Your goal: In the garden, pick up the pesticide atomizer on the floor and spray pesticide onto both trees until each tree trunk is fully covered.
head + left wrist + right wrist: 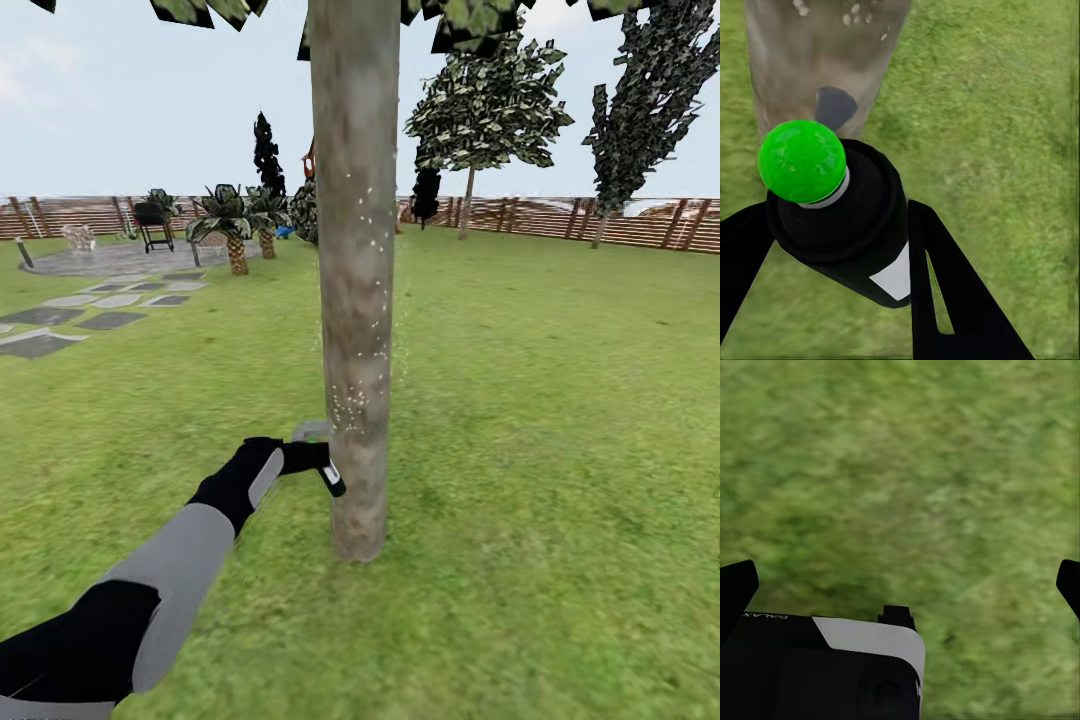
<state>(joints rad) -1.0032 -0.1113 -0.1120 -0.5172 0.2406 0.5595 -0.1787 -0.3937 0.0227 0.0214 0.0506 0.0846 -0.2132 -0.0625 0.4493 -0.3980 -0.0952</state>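
Head view: left gripper reached low to the trunk, clamped on the atomizer — held close so spray would land on bark; white specks dotted it.

Left wrist: fingers hugged the bottle, green-lit head aimed at the bark.

Right wrist: right gripper hung spread and empty over lawn — idle.

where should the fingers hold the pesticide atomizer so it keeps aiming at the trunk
Grip the pesticide atomizer round its dark body below the green-topped head, as the left gripper does now: one finger on each side, coming from behind, so the nozzle end stays free and faces the tree trunk.
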